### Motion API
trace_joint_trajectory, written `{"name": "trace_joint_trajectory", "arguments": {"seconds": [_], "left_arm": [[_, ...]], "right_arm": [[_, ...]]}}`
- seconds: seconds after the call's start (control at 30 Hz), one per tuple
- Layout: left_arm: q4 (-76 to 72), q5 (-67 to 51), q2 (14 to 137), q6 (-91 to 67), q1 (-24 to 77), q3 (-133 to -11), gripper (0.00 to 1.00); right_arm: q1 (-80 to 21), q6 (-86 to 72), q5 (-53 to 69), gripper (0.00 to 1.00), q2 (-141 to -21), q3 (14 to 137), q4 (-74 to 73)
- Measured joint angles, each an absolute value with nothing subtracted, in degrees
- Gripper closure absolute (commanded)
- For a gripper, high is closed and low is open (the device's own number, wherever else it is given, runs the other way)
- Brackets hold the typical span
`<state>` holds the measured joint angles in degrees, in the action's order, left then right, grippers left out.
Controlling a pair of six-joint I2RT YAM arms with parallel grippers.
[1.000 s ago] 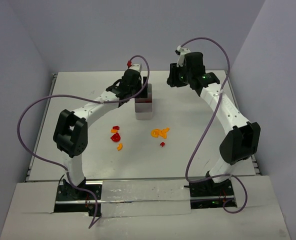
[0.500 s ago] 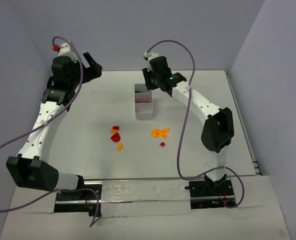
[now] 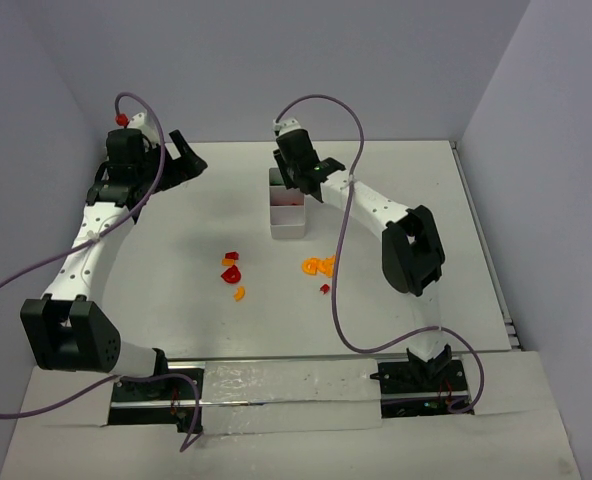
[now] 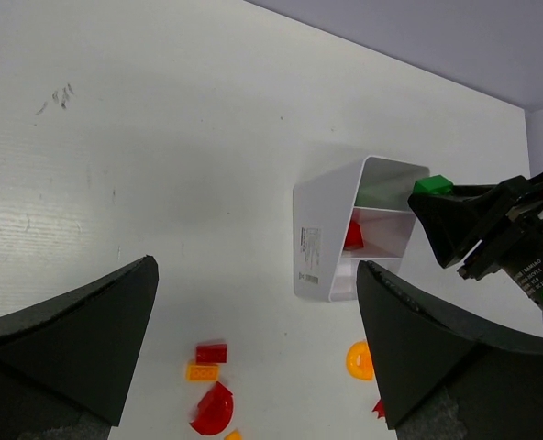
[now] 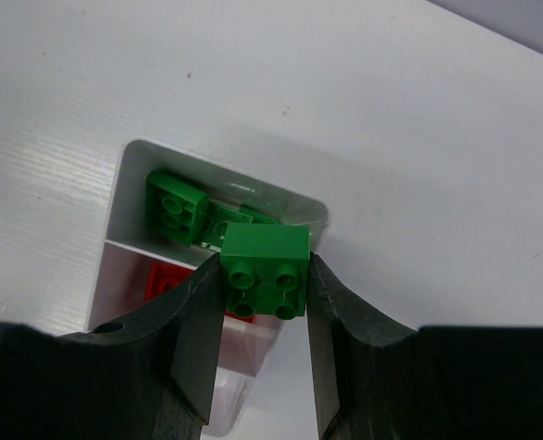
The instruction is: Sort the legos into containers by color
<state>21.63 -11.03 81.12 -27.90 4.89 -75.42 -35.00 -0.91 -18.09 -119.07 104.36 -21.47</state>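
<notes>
I read the right gripper (image 5: pixel 264 298) clenched on a glossy green four-stud brick (image 5: pixel 265 264), arm stretched over the far compartment of the thin-walled white tray (image 5: pixel 117 197). Left gripper (image 4: pixel 255 275) is released, jaws wide, raised far left. Red and orange pieces (image 3: pixel 231 272) lie near of the tray.

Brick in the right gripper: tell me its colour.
Green. The two-by-two brick in the right gripper shows best in the right wrist view.

White table (image 3: pixel 176 235), pale lilac walls (image 3: pixel 426 60)
</notes>
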Motion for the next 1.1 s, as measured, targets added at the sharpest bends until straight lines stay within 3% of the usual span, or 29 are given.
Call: {"name": "trace_joint_trajectory", "arguments": {"seconds": [0.6,0.9,1.1], "left_arm": [[21.58,-11.4,81.19,-27.92,4.89,-75.42,0.01],[21.2,-11.44,81.15,-26.52,4.89,-74.21,0.01],[22.22,-11.11,79.92,-18.67,4.89,-69.24,0.16]], "right_arm": [[-35.0,-0.58,-19.69,0.34,-122.74,107.69,-19.61],[-35.3,-0.87,-18.75,0.31,-122.69,107.74,-19.84],[-35.4,-1.58,-17.18,0.1,-119.16,106.9,-22.73]]}}
